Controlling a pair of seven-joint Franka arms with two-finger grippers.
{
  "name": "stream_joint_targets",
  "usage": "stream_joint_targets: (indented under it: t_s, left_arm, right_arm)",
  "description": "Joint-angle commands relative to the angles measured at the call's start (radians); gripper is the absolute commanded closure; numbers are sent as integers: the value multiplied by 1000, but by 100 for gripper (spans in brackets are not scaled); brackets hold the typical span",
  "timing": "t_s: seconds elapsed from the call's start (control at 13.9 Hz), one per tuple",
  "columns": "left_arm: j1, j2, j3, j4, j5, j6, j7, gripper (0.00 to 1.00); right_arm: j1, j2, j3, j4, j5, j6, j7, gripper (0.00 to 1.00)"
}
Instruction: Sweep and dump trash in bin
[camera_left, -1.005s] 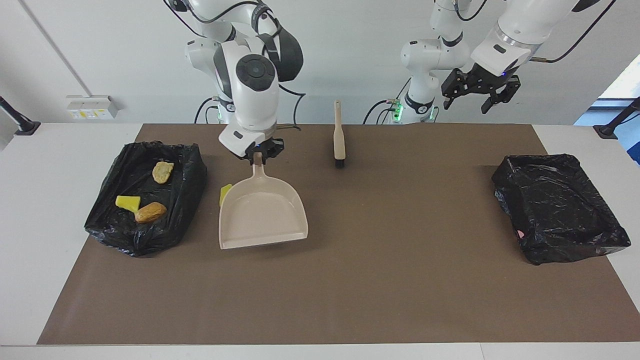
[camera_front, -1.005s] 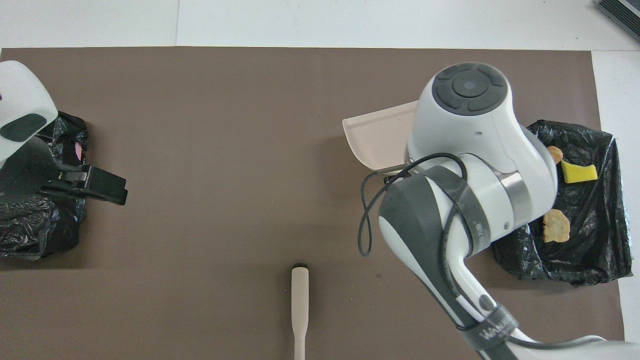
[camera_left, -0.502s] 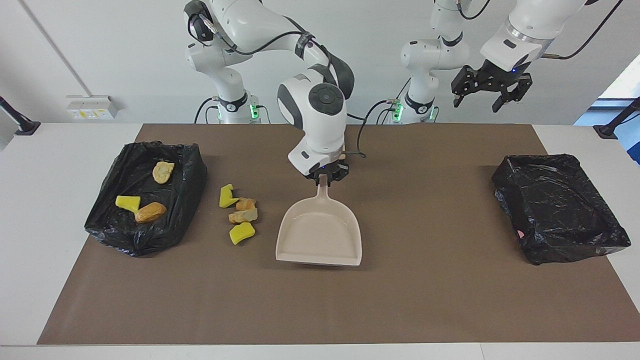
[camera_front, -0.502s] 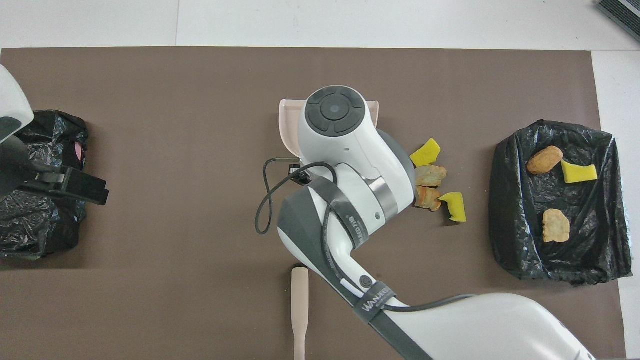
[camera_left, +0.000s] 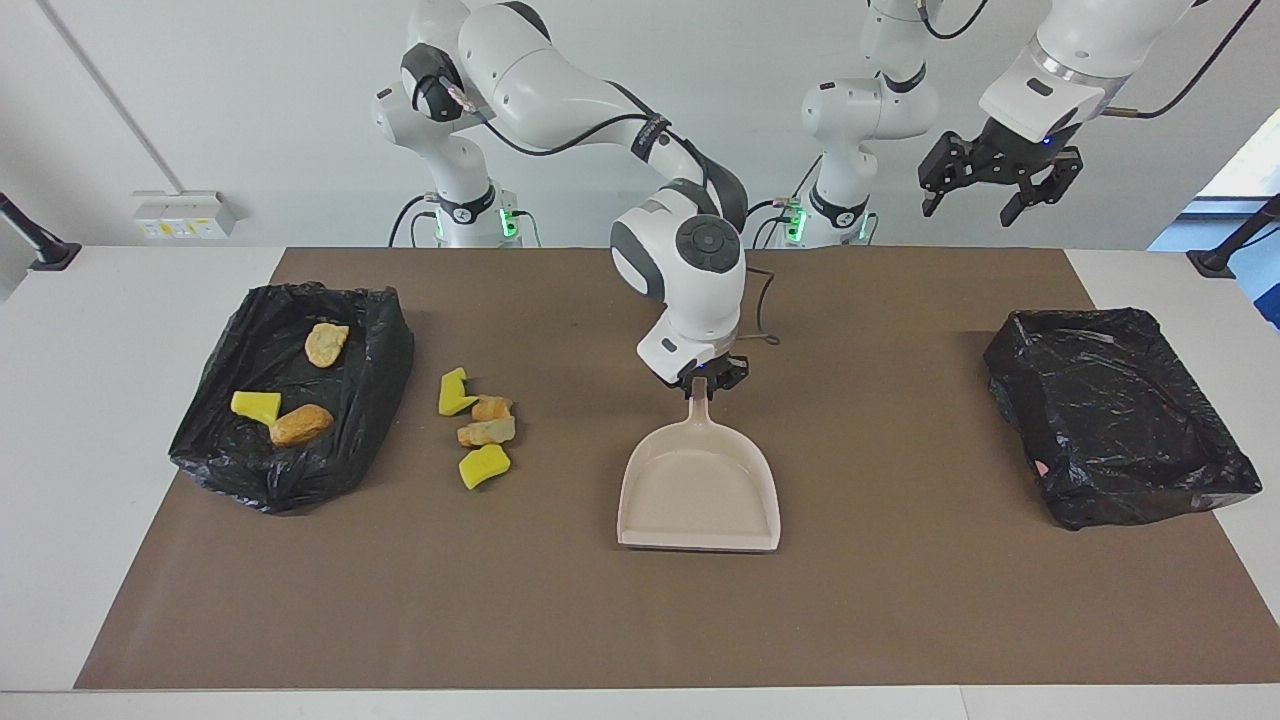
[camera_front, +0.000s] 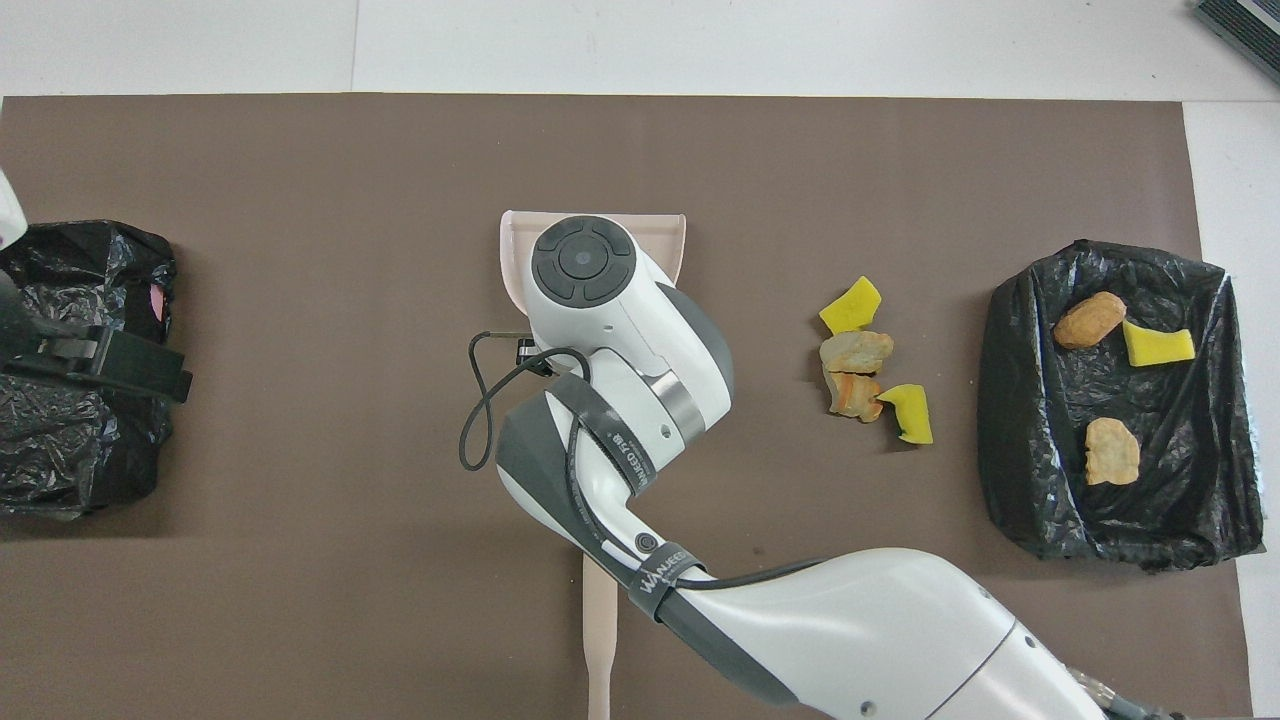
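A small pile of trash (camera_left: 478, 430) (camera_front: 868, 372), two yellow wedges and two tan chunks, lies on the brown mat beside the black-bagged bin (camera_left: 383, 365) (camera_front: 1010, 420) at the right arm's end. That bin holds a yellow wedge (camera_left: 255, 404) and two tan chunks. My right gripper (camera_left: 704, 381) is shut on the handle of the beige dustpan (camera_left: 700, 495) (camera_front: 515, 250), which sits low at the middle of the mat, its mouth pointing away from the robots. My left gripper (camera_left: 975, 205) hangs open and high over the left arm's end, holding nothing.
A second black-bagged bin (camera_left: 1030, 345) (camera_front: 60, 470) stands at the left arm's end. The beige brush handle (camera_front: 598, 640) lies near the robots' edge, partly under the right arm. A brown mat (camera_left: 900, 600) covers the table.
My right gripper has carried the dustpan from beside the bin to the middle of the mat, uncovering the trash pile. The left gripper has drifted up and toward its own end.
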Motion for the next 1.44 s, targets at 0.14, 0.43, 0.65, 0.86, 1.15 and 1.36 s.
stream_joint_targets:
  t_s: [0.14,0.43,0.65,0.86,1.15,1.36]
  left_arm:
    - [1,-22,-4,-21,15,28,14,0]
    - [-92,-23,85,-28,17,47,20,0]
    - [-84,-19,85,-27,17,80,22,0]
    - [-90,1,85,-28,15,126,23,0]
    - [-165,42,79,-120,15,301,16,0]
    - [-242,78,76,-208,17,471,-45,0]
  right_arm:
    - [3,-1,-4,-21,11,35,-21,1]
    - [6,-71,-4,-24,22,-60,-21,0]
    - [26,-184,-2,-122,34,-124,-5,0]
    - [28,-394,7,-366,123,-126,-9,0]
    - [116,-591,10,-620,201,-111,56,0]
    - [156,-712,10,-830,337,-2,70,0]
